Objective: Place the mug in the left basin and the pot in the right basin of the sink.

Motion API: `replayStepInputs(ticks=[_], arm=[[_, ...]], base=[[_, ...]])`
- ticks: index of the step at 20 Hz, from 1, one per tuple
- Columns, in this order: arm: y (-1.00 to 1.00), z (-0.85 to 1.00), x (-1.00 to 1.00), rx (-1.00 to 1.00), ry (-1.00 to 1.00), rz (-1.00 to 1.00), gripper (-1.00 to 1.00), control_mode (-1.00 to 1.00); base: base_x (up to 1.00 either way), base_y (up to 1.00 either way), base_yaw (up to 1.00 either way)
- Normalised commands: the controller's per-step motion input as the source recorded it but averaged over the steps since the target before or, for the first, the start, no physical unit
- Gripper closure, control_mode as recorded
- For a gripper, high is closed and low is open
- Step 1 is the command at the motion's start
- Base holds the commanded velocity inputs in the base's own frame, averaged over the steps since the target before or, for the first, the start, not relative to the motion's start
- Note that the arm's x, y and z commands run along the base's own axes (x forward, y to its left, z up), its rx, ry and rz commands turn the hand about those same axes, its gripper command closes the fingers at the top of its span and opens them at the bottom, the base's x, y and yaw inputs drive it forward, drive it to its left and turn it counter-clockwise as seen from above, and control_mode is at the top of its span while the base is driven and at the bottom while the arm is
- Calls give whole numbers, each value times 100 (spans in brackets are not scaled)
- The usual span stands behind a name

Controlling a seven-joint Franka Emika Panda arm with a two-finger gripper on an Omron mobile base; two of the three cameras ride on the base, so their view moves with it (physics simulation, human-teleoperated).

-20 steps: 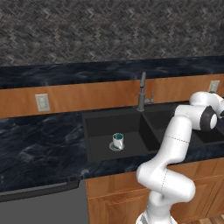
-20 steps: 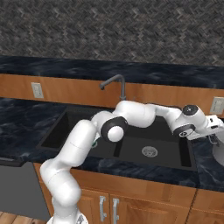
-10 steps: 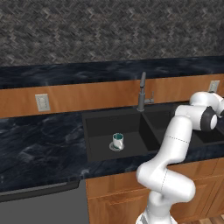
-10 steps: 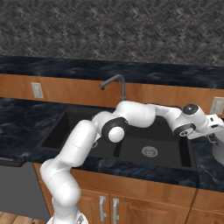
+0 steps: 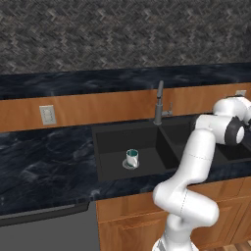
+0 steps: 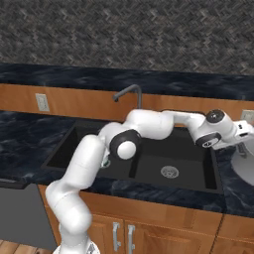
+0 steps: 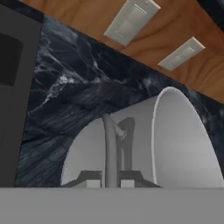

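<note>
Mostly a grip question: pot taken by its side handle

- Mug [image 5: 131, 158]: stands upright on the floor of the left basin [image 5: 110, 142], near the drain, teal inside showing. That half of the job looks done.
- Pot [image 6: 245, 168]: pale grey, held up off the dark marbled counter [image 6: 230, 198] just beyond the right edge of the sink [image 5: 166, 147], near the counter's back edge below the wall outlets [image 7: 131, 22]. Right basin [image 6: 186, 163] holds nothing but its steel drain.
- Gripper [image 7: 110, 178]: arm stretched across the sink to the right, with the hand over the pot. In the hand view a thin grey upright strip of the pot rises between the two finger tips. Jaws are drawn in close on either side of it and look to be pinching it. That strip is the handle seen edge-on.
- Handling, my guess: rigid metal-like shell, so it won't give under the fingers and won't crush. Smooth finish, so likely slippery. It is much bigger than the mug and surely the heavier of the two.
- Hold point: a handle off to one side of the body puts the weight out from the fingers. Expect the pot to tip or swing around the pinch when carried. A deeper bite down the strip should resist that better than a fingertip hold.
- Risk: a slip while over the sink's right edge, or a knock against the rim or the faucet [image 5: 159, 103]. It wants a level, slow carry and a low set-down in the right basin.
</note>
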Motion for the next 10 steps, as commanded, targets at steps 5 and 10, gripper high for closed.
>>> replayStepInputs(ticks=[5,10], arm=[[61,46,-7,-19,-7,5,100,-100],[83,12,-4,-24,-2,4,100,-100]], base=[[0,0,0],[0,0,0]])
